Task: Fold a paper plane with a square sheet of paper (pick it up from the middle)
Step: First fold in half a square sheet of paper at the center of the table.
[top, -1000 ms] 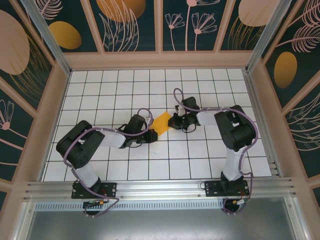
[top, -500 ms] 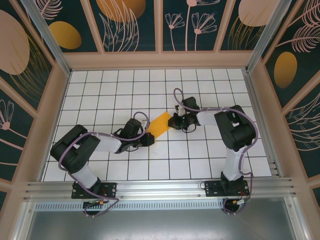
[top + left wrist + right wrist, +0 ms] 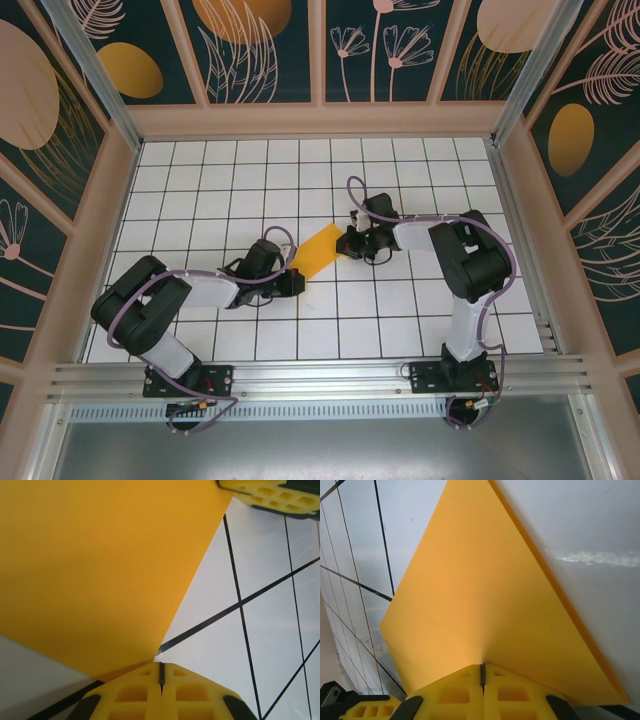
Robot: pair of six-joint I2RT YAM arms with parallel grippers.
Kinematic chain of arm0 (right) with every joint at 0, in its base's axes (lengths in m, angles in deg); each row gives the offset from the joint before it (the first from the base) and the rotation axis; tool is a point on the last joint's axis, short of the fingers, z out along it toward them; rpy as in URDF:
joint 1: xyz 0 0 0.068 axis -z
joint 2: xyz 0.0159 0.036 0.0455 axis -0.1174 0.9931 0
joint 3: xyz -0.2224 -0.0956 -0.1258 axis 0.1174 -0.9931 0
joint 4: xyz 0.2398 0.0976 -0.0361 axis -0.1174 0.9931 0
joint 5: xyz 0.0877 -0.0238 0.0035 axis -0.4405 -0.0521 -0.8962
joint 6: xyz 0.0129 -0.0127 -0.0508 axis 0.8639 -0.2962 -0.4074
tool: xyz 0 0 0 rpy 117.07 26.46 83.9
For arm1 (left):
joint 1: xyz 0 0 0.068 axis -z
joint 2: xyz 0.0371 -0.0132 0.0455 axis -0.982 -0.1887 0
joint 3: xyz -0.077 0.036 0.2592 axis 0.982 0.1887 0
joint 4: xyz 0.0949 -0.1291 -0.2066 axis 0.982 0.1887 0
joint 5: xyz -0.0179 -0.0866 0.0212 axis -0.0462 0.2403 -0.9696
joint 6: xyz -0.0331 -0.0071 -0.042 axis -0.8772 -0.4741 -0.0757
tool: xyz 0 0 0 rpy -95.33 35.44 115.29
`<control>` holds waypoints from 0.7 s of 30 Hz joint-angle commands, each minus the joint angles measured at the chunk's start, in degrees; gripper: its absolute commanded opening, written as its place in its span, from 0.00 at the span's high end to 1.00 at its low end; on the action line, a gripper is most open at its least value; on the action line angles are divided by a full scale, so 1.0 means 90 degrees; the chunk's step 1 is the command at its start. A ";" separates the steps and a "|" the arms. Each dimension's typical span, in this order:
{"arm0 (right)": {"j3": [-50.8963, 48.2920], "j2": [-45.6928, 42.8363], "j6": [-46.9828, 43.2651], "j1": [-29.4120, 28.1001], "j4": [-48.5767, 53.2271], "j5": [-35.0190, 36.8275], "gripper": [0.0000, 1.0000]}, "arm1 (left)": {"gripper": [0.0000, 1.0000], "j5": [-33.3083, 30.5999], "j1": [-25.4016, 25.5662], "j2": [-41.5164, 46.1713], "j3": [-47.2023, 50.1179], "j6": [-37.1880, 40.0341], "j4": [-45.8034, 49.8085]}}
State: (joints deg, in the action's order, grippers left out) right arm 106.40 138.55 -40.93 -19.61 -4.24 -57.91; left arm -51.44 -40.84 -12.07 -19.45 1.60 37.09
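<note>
The square sheet of paper (image 3: 318, 250) is orange-yellow and lies folded double on the white grid table (image 3: 200, 180); no paper plane is in view. My right gripper (image 3: 346, 243) is shut on the sheet's right edge, and in the right wrist view the paper (image 3: 485, 595) curves up into the jaws of that gripper (image 3: 482, 672). My left gripper (image 3: 298, 281) is shut at the sheet's near-left corner. In the left wrist view that corner of the paper (image 3: 100, 570) just meets the tips of the left gripper (image 3: 161, 672); whether it is pinched cannot be told.
Wooden walls with dark floral panels (image 3: 255, 50) enclose the table on three sides. An aluminium rail (image 3: 320, 375) runs along the near edge by the arm bases. The right gripper's yellow fingers (image 3: 270, 495) show at the top right of the left wrist view.
My left gripper has slid toward the near left, down to the sheet's near corner, and its elbow has swung left. The right gripper and the paper have stayed put.
</note>
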 commanded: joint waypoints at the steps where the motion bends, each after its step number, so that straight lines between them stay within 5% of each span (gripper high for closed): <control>1: -0.0048 0.0377 -0.0282 0.0111 0.1010 0.1290 1.00 | 1.00 -0.0512 0.0017 0.0326 -0.0330 -0.0172 0.1274; 7: 0.0727 0.0105 -0.0344 -0.0073 0.1055 0.1142 1.00 | 1.00 -0.1363 0.0016 0.0742 -0.0601 -0.0647 0.0707; 21: -0.0021 -0.0436 0.0340 -0.0754 -0.0048 0.0531 1.00 | 1.00 -0.0046 0.0018 -0.0308 -0.0962 -0.1074 -0.0295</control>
State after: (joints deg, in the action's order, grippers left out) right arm 107.50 135.62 -39.73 -26.03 -2.40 -51.90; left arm -54.82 -40.84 -13.54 -26.33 -6.84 37.44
